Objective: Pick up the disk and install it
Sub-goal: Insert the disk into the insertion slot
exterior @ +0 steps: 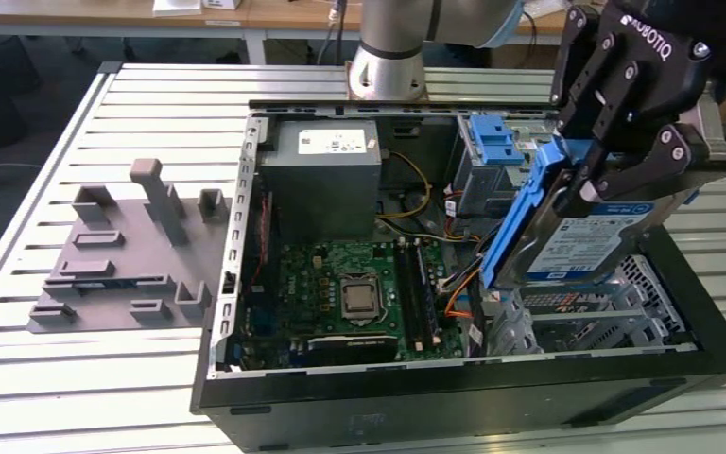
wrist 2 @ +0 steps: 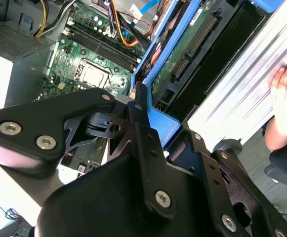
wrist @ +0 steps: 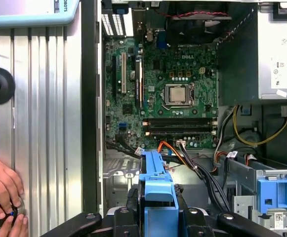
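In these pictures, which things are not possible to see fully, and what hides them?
Exterior view: the gripper covers the top end of the disk it grips.
Exterior view: the disk hides part of the drive cage.
First wrist view: a person's hand is cut off by the edge; what it touches is unclear.

The black hand (exterior: pixel 634 184) gripping the silver blue-railed disk (exterior: pixel 590 236) hangs above the open grey metal cage (exterior: pixel 590 317); orange wires (wrist: pixel 172 149) crowd beside it.
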`<state>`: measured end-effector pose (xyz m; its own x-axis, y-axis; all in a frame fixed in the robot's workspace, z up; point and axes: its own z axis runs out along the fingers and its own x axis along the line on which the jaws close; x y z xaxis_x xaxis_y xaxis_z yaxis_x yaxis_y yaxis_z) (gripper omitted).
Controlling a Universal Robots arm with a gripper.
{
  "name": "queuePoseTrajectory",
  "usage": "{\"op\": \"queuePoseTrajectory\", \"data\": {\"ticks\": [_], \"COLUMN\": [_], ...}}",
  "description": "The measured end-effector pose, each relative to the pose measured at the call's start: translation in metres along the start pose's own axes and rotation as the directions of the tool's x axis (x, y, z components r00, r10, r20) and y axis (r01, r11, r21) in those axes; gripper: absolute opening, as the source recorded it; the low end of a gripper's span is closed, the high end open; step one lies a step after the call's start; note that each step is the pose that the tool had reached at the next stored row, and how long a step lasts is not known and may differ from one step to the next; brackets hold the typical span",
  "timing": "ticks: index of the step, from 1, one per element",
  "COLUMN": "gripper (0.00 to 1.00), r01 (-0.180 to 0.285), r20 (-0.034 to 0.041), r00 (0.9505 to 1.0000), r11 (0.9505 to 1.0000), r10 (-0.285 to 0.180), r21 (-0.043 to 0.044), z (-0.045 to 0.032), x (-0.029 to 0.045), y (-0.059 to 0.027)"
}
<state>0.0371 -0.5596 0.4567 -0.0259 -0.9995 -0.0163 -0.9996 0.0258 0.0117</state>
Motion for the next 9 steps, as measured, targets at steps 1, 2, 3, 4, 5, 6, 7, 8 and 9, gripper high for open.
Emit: {"op": "queuePoseTrajectory", "data": {"ticks": [1, 2, 3, 4, 5, 6, 7, 8, 9], "gripper": [0.36, 0.36, 0.36, 0.36, 0.36, 0.36, 0.36, 0.36, 0.36], "r01": [0.000, 0.000, 0.000, 0.000, 0.000, 0.000, 0.000, 0.000, 0.000], "r20": [0.0000, 0.0001, -0.0001, -0.0001, -0.0001, 0.0000, 0.0000, 0.0000, 0.0000], "r00": [1.0000, 1.0000, 1.0000, 1.0000, 1.0000, 1.0000, 1.0000, 1.0000, 1.0000], "r11": [1.0000, 1.0000, 1.0000, 1.0000, 1.0000, 1.0000, 1.0000, 1.0000, 1.0000], "r10": [0.000, 0.000, 0.000, 0.000, 0.000, 0.000, 0.000, 0.000, 0.000], "r21": [0.0000, 0.0000, 0.0000, 0.0000, 0.0000, -0.0001, -0.0001, -0.0001, -0.0001], "z": [0.0023, 0.0027, 0.0029, 0.0031, 0.0033, 0.0036, 0.0038, 0.0041, 0.0043], "x": [-0.0001, -0.0001, -0.0001, -0.0001, -0.0001, -0.0002, -0.0002, -0.0002, -0.0003], "y": [-0.0097, -0.0110, -0.0122, -0.0136, -0.0151, -0.0165, -0.0178, -0.0191, -0.0201]}}
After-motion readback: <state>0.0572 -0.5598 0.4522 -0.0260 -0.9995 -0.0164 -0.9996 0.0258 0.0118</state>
